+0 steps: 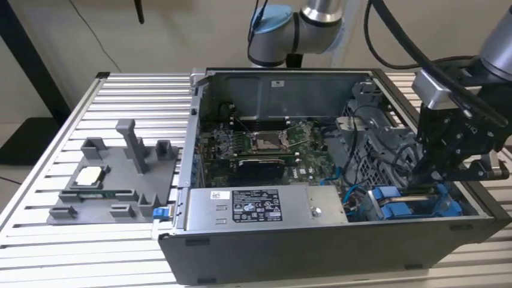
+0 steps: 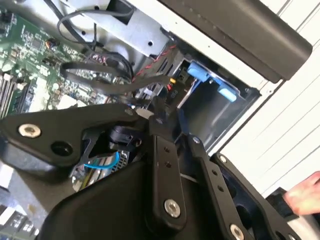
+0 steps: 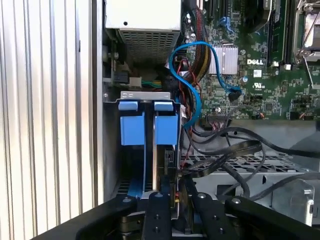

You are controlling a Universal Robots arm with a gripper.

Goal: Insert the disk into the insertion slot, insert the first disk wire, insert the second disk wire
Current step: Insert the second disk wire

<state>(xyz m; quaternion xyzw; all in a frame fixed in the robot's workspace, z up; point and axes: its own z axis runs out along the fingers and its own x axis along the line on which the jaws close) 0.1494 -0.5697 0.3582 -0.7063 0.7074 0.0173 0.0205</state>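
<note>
arm: reaches down from upper part of the exterior view's right, wrist pointing down | gripper point(image 1: 422, 180): low, black fingers point(image 3: 159, 220) close together, seen in both wrist views point(image 2: 160, 125)

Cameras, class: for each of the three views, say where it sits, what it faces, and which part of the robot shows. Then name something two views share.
Exterior view: off the arm, above the open computer case; arm and gripper over the blue caddies.
First wrist view: on the arm, facing the caddies, blue cable and motherboard; black linkages at the edge.
Second wrist view: on the arm, facing the drive bay; gripper linkages in front.
Shared: motherboard, in both wrist views.
</note>
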